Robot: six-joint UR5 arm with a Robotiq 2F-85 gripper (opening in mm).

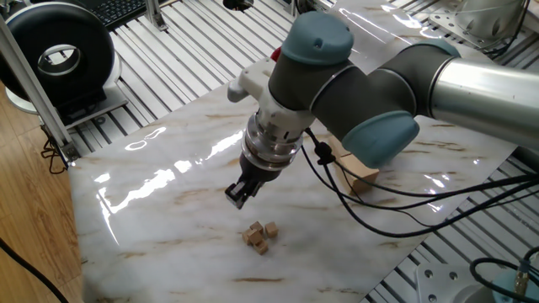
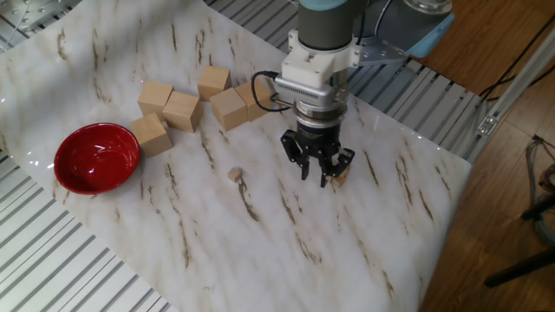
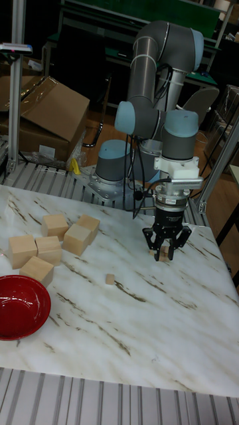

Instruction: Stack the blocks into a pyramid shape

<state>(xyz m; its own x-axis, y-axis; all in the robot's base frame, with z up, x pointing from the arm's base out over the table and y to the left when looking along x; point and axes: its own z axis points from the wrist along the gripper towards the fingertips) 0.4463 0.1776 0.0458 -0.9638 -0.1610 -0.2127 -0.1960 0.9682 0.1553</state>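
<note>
About four tiny tan blocks point(image 1: 259, 236) lie huddled together on the marble table; in the other fixed view this cluster point(image 2: 340, 179) peeks out behind the fingers. A further tiny block point(image 2: 233, 175) lies alone to the left, also visible in the tall fixed view point(image 3: 110, 279). My gripper point(image 1: 238, 195) hangs just above the table beside the cluster, fingers pointing down, open and holding nothing. It shows in the other fixed view point(image 2: 316, 173) and the tall fixed view point(image 3: 165, 254) too. No stepped pile can be made out.
Several large pale wooden blocks point(image 2: 182, 110) sit grouped at the table's far side, near a red bowl point(image 2: 97, 156). One large block point(image 1: 358, 168) lies behind the arm. Ribbed metal framing surrounds the marble tabletop point(image 2: 260, 251).
</note>
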